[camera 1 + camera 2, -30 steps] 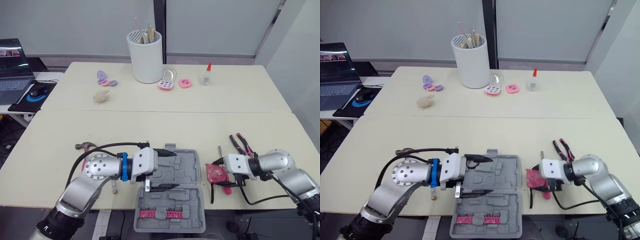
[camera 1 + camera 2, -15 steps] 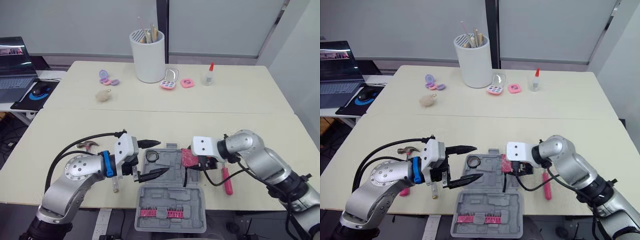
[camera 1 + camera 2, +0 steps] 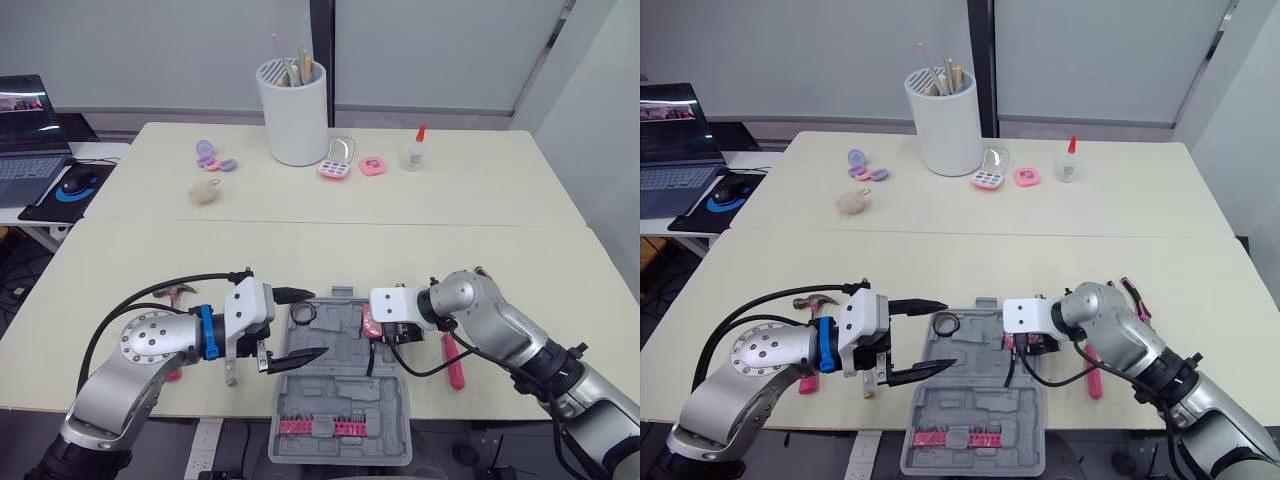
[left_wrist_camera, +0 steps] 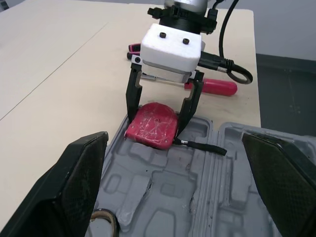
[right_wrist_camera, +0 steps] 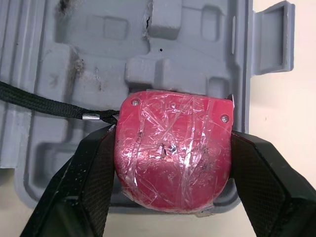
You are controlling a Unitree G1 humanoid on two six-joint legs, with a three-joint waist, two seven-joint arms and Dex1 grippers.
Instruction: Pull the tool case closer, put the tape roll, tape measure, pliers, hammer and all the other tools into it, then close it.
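Red tape measure [image 5: 173, 148] is clamped between the two black fingers of the right gripper [image 3: 377, 326]. It hangs low over the right rim of the open tool case [image 3: 335, 378], which sits at the middle of the table's front edge. From the right wrist view, part of its body seems to overhang that rim. My judgement is that it wants carrying a little further toward the case's middle, over a moulded recess, then lowering level before the fingers let go. Its black strap [image 4: 200, 144] trails across the tray and should end up inside, or the lid may not shut. The left gripper [image 3: 318, 322] hovers with its fingers apart at the case's left edge, just beside a dark ring [image 3: 303, 313], probably the tape roll, and well apart from the tape measure.
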